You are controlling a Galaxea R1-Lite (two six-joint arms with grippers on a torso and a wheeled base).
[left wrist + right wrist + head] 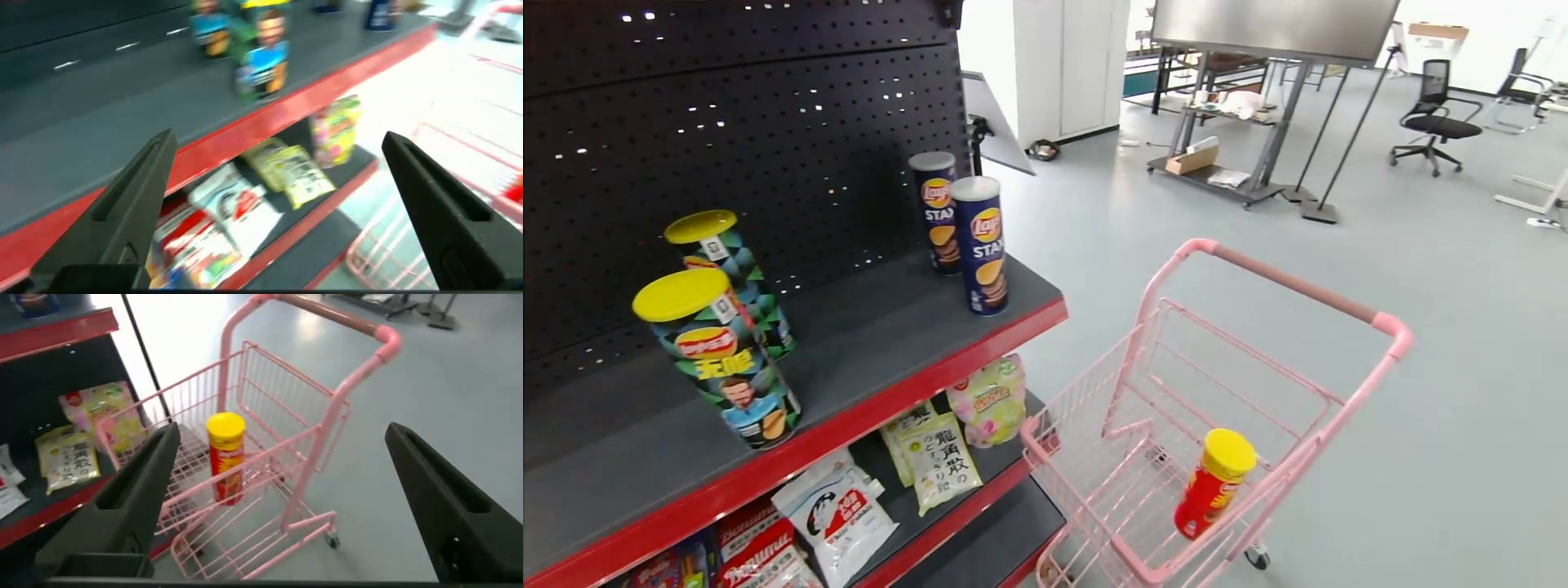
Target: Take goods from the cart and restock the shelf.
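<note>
A pink wire cart [1258,384] stands on the floor to the right of the shelf, and a red chip can with a yellow lid [1214,483] stands upright in its basket. The same red can [226,457] and cart [327,400] lie ahead of my right gripper [282,498], which is open and holds nothing. On the top shelf [874,343] stand two green cans with yellow lids [719,359] and two dark blue cans [980,245]. My left gripper [278,204] is open in front of the shelf [106,122], level with its red edge.
Snack bags [939,457] fill the lower shelves, also seen as bags [286,167] in the left wrist view. A black pegboard [727,122] backs the shelf. Far behind, a wheeled stand [1225,122] and an office chair [1433,114] stand on the open grey floor.
</note>
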